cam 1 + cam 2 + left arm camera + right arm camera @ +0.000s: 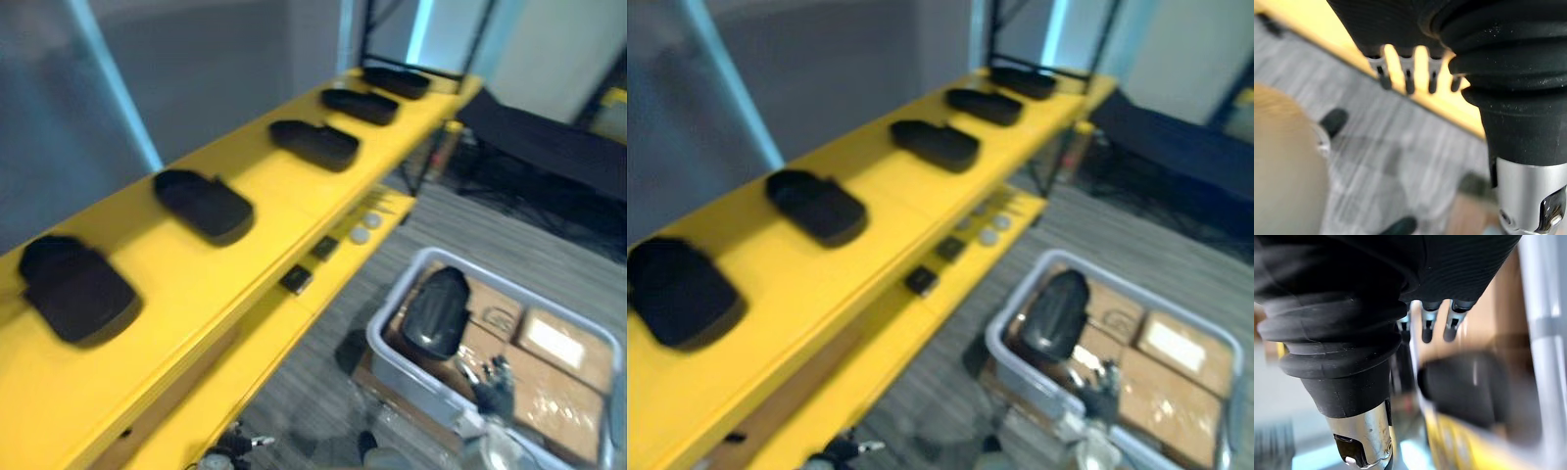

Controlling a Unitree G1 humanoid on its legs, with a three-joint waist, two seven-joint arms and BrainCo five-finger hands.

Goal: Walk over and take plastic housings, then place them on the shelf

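Observation:
Several black plastic housings lie in a row on the top board of a yellow shelf (196,284); the nearest housing (76,289) is at the left, another (203,204) sits behind it, and a third (314,143) lies further back. One more black housing (436,311) leans inside a grey bin (387,343) on the floor at lower right. My right hand (493,384) hovers at the bin's near side, fingers (1451,325) relaxed and holding nothing, a short way from that housing (1474,391). My left hand (1408,81) hangs empty over the floor beside the shelf edge.
Cardboard boxes (554,343) fill the rest of the bin. The lower yellow board (333,279) carries small dark blocks (296,280) and round discs (361,235). A black cot (549,147) stands behind the bin. Grey flooring runs between the shelf and the bin.

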